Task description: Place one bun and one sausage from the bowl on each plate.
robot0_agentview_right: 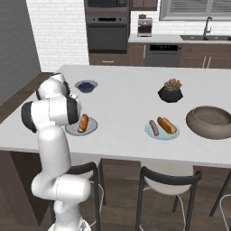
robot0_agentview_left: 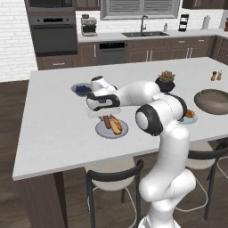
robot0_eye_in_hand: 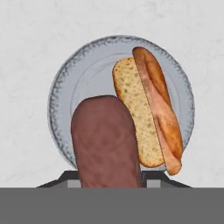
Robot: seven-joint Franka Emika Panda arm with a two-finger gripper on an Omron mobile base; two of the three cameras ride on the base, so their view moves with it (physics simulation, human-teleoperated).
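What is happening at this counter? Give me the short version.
The robot arm is finishing the second serving. Its hand is shut on a sausage and holds it low over the light grey plate, right beside the bun already lying there. The teal plate further along the counter already carries its own bun and second sausage. The big stone bowl stands past that plate.
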